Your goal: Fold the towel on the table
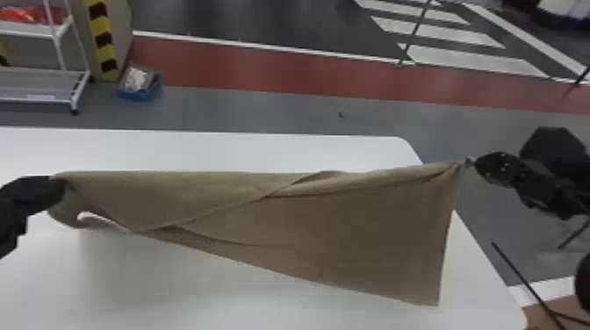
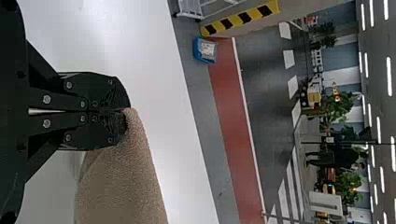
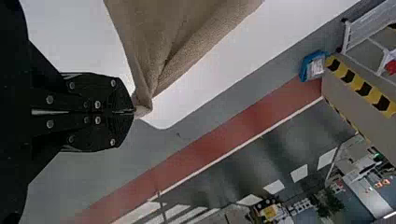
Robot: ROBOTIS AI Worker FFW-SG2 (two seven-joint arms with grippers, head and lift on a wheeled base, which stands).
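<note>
Stretched between both grippers above the white table, the brown towel (image 1: 342,237) has a diagonal overlap near its middle and a lower corner hanging at the right. My left gripper (image 1: 59,184) holds its left end at the view's left side. At the right, past the table's edge, my right gripper (image 1: 470,162) pinches the other upper corner. In the left wrist view, the left gripper (image 2: 122,111) is shut on the towel (image 2: 123,186). The right wrist view has the right gripper (image 3: 131,112) shut on a bunched tip of the towel (image 3: 163,42).
The white table (image 1: 219,149) extends beneath the towel, its right edge slanting toward the front right. Beyond it on the floor stand a blue bin (image 1: 138,87) and a white rack (image 1: 39,74). Thin dark poles and a black object (image 1: 548,149) are at the right.
</note>
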